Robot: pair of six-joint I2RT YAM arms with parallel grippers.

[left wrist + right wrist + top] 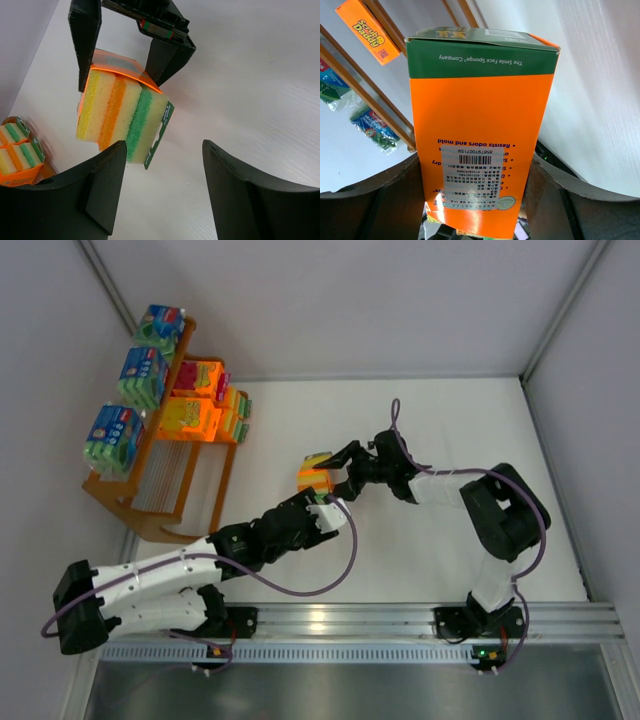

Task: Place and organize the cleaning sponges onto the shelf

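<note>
An orange cleaning sponge pack (pixel 314 478) hangs above the table's middle, and my right gripper (pixel 336 476) is shut on it. The right wrist view shows its barcoded orange face (pixel 480 125) pinched between both fingers. My left gripper (pixel 326 508) sits just beside the pack, open and empty. Seen from the left wrist, the pack's striped edge (pixel 122 115) lies just beyond the left fingertip (pixel 112 165), with the right arm's fingers clamping it from above. The orange shelf (pixel 160 530) stands at far left. Three blue-green packs (pixel 143 375) line its top tier, and orange packs (pixel 187 418) sit lower.
White walls close in the table on the left and right. An aluminium rail (pixel 400 620) with both arm bases runs along the near edge. The right arm's purple cable (pixel 395 415) loops above its wrist. Shelved orange packs (pixel 17 150) show at the left wrist view's lower left.
</note>
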